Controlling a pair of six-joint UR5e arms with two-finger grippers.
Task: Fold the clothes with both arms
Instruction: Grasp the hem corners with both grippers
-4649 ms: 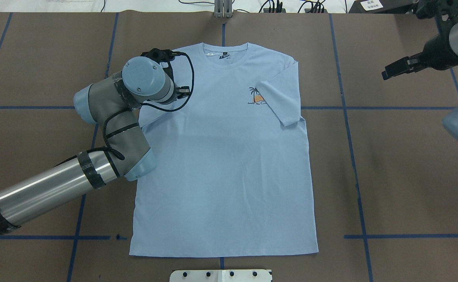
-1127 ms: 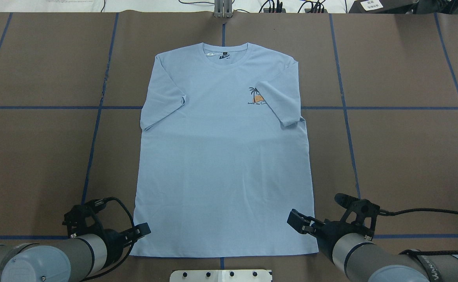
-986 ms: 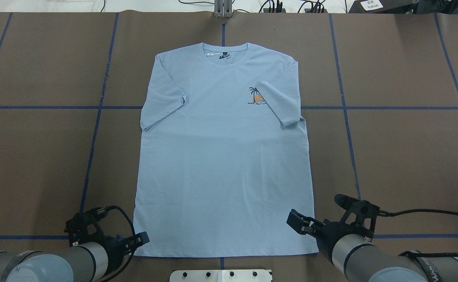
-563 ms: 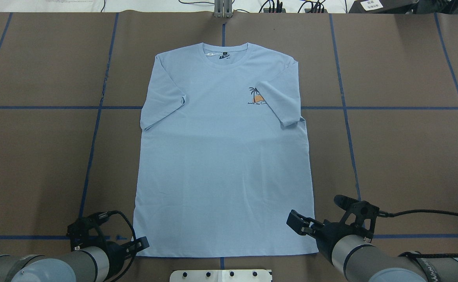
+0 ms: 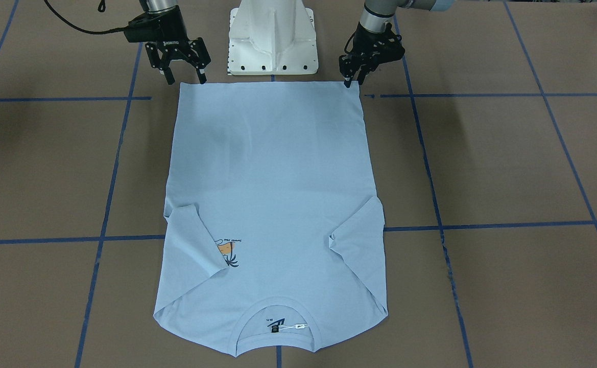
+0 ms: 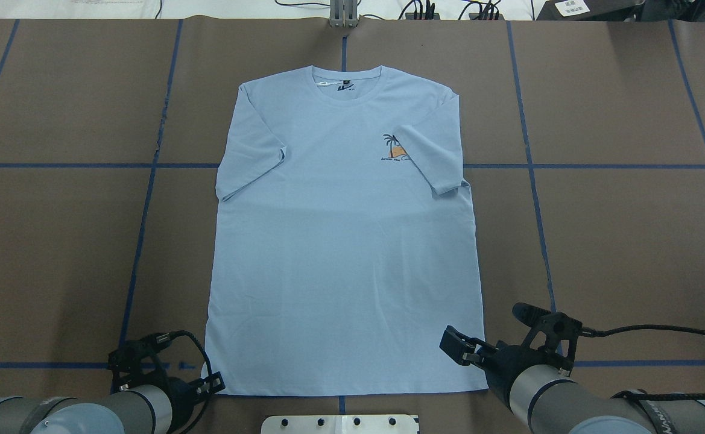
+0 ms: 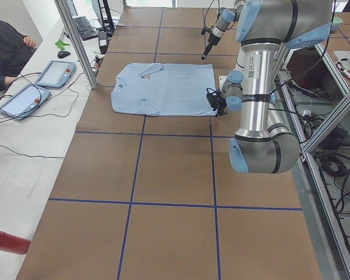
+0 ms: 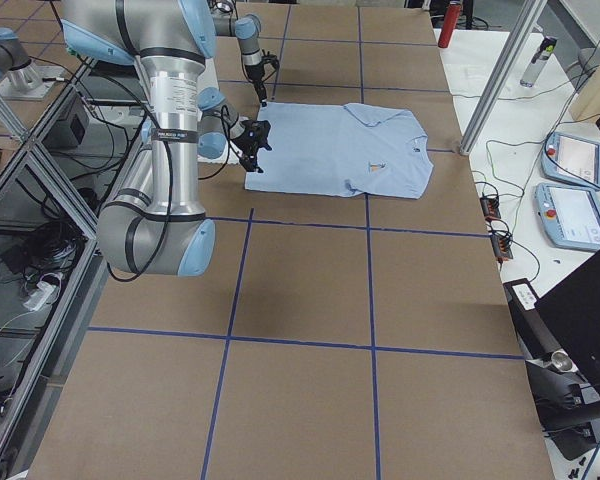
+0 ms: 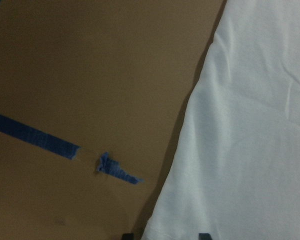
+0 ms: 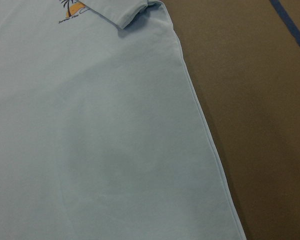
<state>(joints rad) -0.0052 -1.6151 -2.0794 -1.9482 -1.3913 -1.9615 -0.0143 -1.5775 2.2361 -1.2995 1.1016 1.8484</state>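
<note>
Right gripper (image 5: pixel 185 77), marked ROBOTIQ, fingers spread over the T-shirt (image 5: pixel 272 179) hem's right corner. Left gripper (image 5: pixel 354 82) parted, straddling the left corner. Pale blue shirt flat on brown table (image 5: pixel 482 163), collar far, sleeves folded inward. Orange-navy palm print (image 5: pixel 228 249); dark neck label (image 5: pixel 276 328), unreadable.

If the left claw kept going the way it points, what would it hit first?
Most likely the hem corner of the pale blue T-shirt, just below the left claw; its height is unclear.
</note>
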